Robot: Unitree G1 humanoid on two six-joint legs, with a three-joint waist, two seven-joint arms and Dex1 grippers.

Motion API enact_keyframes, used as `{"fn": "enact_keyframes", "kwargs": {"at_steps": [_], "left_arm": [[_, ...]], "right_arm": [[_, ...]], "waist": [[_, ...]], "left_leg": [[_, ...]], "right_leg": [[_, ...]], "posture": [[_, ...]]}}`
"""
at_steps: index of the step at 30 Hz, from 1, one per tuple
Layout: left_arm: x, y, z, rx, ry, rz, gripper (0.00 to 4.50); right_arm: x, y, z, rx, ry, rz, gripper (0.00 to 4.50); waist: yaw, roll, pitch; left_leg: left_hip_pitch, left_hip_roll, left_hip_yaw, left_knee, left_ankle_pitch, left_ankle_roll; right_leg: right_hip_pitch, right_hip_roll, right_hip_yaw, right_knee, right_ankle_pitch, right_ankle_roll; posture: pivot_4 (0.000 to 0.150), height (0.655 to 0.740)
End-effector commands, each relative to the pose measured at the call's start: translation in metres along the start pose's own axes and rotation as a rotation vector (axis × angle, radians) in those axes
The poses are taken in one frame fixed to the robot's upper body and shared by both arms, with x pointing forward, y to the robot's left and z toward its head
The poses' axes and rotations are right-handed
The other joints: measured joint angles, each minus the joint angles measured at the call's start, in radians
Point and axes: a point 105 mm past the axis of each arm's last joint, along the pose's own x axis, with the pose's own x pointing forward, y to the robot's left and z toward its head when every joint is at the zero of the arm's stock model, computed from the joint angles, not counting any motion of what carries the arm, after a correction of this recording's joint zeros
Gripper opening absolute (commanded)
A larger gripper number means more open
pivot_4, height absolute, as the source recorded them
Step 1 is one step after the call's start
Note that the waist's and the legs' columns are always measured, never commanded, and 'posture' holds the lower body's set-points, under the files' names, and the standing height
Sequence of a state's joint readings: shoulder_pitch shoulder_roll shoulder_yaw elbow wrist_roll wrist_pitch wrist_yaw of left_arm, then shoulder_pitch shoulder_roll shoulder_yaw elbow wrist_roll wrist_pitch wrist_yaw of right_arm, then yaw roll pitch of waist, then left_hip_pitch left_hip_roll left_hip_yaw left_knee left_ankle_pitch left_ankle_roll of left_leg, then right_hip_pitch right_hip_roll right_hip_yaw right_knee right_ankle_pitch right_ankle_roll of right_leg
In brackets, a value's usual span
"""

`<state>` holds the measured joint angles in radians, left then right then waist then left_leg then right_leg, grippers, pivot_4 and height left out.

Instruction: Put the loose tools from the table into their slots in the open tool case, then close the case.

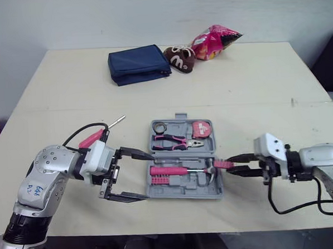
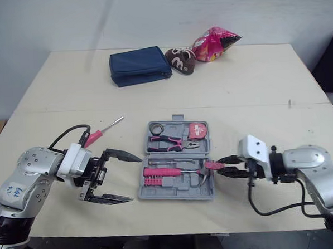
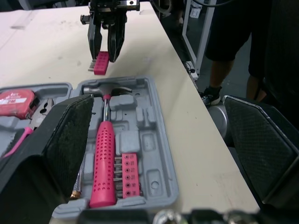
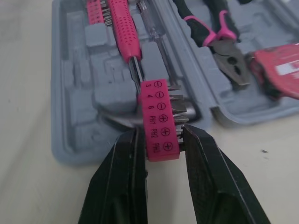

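An open grey tool case (image 1: 181, 192) lies at the table's front middle. It holds a pink-handled hammer (image 1: 169, 171), pliers (image 1: 176, 142), a red tape measure (image 1: 201, 129) and a row of bits (image 3: 127, 173). My right gripper (image 1: 231, 167) is at the case's right edge, shut on a pink bit holder (image 4: 161, 116) that hangs over the hammer head. At the case's left edge my left gripper (image 1: 148, 177) stands wide open with nothing between its fingers. A pink-handled screwdriver (image 1: 101, 133) lies loose on the table behind my left arm.
A navy pouch (image 1: 138, 64), a small brown shoe (image 1: 180, 59) and a pink snack bag (image 1: 215, 42) sit at the far side of the table. A person's legs (image 3: 233, 42) stand beyond the table's front edge. Bare tabletop surrounds the case.
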<state>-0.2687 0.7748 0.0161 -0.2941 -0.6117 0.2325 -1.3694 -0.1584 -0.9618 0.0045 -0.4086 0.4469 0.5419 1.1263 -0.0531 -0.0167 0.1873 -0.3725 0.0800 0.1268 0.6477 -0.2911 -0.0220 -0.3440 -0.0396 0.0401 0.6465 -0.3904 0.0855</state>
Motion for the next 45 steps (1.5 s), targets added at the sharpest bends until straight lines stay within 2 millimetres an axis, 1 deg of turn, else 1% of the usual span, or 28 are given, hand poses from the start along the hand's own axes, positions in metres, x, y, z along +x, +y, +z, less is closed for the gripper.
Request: {"fn": "enact_keyframes", "kwargs": {"at_steps": [1, 4, 8, 9, 11, 14, 17, 22, 28, 45], "left_arm": [[-0.004, -0.001, -0.005, -0.007, 0.027, 0.008, 4.50], [-0.005, 0.001, -0.007, -0.011, 0.025, 0.034, 4.50], [-0.011, -0.002, -0.016, -0.034, 0.051, 0.066, 4.50], [-0.012, -0.003, -0.018, -0.039, 0.056, 0.069, 4.50], [-0.014, -0.004, -0.020, -0.041, 0.063, 0.072, 4.50], [-0.014, -0.006, -0.020, -0.048, 0.066, 0.073, 4.50], [-0.013, -0.008, -0.020, -0.062, 0.068, 0.071, 4.50], [-0.015, -0.010, -0.020, -0.077, 0.077, 0.076, 4.50], [-0.013, -0.014, -0.019, -0.087, 0.075, 0.082, 4.50], [-0.010, -0.021, -0.019, -0.108, 0.076, 0.106, 4.50]], "right_arm": [[0.012, 0.015, 0.023, -0.008, 0.027, 0.046, 0.75], [0.020, 0.021, 0.034, -0.005, 0.033, 0.063, 0.75], [0.035, 0.026, 0.044, -0.003, 0.071, 0.082, 0.75], [0.037, 0.028, 0.044, 0.000, 0.089, 0.093, 0.75], [0.040, 0.029, 0.042, 0.007, 0.123, 0.097, 0.75], [0.044, 0.032, 0.038, -0.001, 0.175, 0.105, 0.75], [0.049, 0.034, 0.038, 0.003, 0.186, 0.107, 0.75], [0.058, 0.040, 0.036, 0.018, 0.196, 0.124, 0.75], [0.061, 0.035, 0.030, 0.049, 0.222, 0.105, 0.75], [0.072, 0.027, 0.039, 0.019, 0.249, 0.104, 0.75]], "waist": [[0.000, 0.000, 0.000], [0.000, 0.000, 0.000], [-0.002, -0.001, 0.000], [-0.003, -0.001, 0.000], [-0.002, -0.001, 0.000], [-0.002, -0.001, 0.000], [-0.004, -0.001, 0.000], [-0.007, -0.002, 0.000], [-0.006, -0.002, -0.001], [-0.009, -0.002, -0.001]], "left_leg": [[0.000, 0.000, 0.000, 0.000, 0.000, 0.000], [-0.001, -0.001, 0.000, 0.000, -0.001, 0.001], [-0.005, -0.001, 0.001, -0.001, -0.001, 0.001], [-0.007, -0.001, 0.002, 0.000, -0.001, 0.001], [-0.017, 0.000, 0.002, 0.002, 0.000, 0.001], [-0.021, 0.000, 0.005, 0.003, 0.001, 0.002], [-0.024, 0.000, 0.006, 0.006, 0.002, 0.003], [-0.024, 0.000, 0.007, 0.007, 0.002, 0.003], [-0.024, 0.000, 0.007, 0.006, 0.002, 0.003], [-0.023, 0.000, 0.008, 0.006, 0.002, 0.003]], "right_leg": [[0.000, -0.001, 0.000, 0.000, 0.000, 0.000], [0.000, -0.002, -0.001, -0.002, 0.000, 0.000], [-0.005, -0.002, -0.001, -0.002, 0.000, 0.000], [-0.009, -0.002, -0.001, 0.000, 0.000, -0.001], [-0.019, -0.002, -0.001, 0.003, 0.000, -0.001], [-0.026, -0.002, 0.002, 0.007, 0.000, -0.001], [-0.031, -0.002, 0.003, 0.011, 0.000, -0.001], [-0.031, -0.002, 0.004, 0.013, 0.000, -0.001], [-0.032, -0.002, 0.005, 0.013, 0.000, -0.001], [-0.032, -0.002, 0.006, 0.014, 0.000, -0.001]], "posture": [[0.150, 0.7400], [0.150, 0.7400], [0.150, 0.7400], [0.150, 0.7400], [0.150, 0.7400], [0.150, 0.7400], [0.150, 0.7400], [0.150, 0.7400], [0.150, 0.7400], [0.150, 0.7400]]}}
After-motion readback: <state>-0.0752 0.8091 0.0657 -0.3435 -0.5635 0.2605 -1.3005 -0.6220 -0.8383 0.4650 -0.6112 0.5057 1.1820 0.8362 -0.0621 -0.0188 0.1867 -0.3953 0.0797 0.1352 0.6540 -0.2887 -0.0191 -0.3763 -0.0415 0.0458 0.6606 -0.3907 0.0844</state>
